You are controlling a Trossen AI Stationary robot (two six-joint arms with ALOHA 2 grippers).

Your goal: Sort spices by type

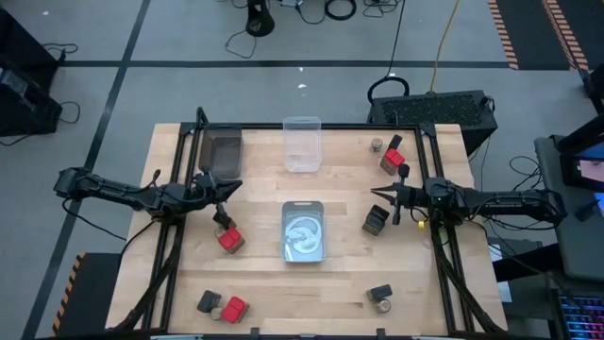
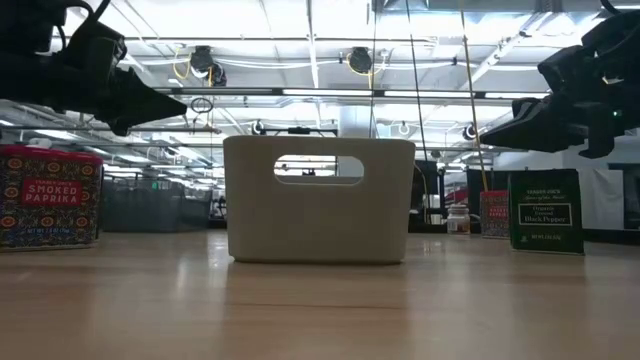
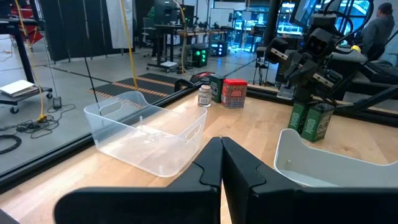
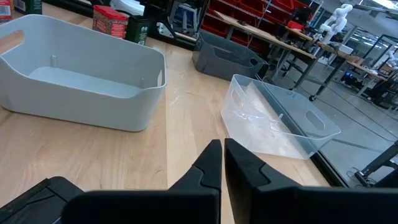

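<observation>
spices: small tins and jars scattered in clusters on the counter (image 1: pixel 264 283), all placed here relative to the white bin (image 1: pixel 304 231) at mid-counter. None sits in a bin.
red tin (image 1: pixel 227 239): left of the white bin, near it, with a dark tin (image 1: pixel 223 229) touching its far side.
near-left trio: red tin (image 1: pixel 234 307), a dark one (image 1: pixel 207 301) and a jar between them, nearer the front edge than the white bin, well apart from it.
two black tins (image 1: pixel 376 220): side by side, just right of the white bin; label in the low view reads black pepper.
near-right pair: black tin (image 1: pixel 379 292) with a jar (image 1: pixel 382 304) touching it, right of and in front of the white bin.
far-right cluster: red tin (image 1: pixel 394 157), jar (image 1: pixel 376 144) and a dark tin, beyond and right of the white bin.
other bins: clear bin (image 1: pixel 302 144) straight beyond the white bin; dark bin (image 1: pixel 223 153) beyond it to the left.
left hand (image 1: pixel 223 189): raised over the counter left of the white bin, just beyond the red tin and dark tin, not touching them. Fingers pressed together, nothing between them (own wrist view).
right hand (image 1: pixel 376 194): raised right of the white bin, just beyond the black tins, apart from them. Fingers likewise closed on nothing.
step in hand (judgement): sorting barely begun or not begun; both hands empty, each poised near a first pick.
next move (judgement): the left hand must spread its fingers, drop over the red tin and clear the touching dark tin; the right does the same over one of the black tins. One bin per kind looks the likely plan.
</observation>
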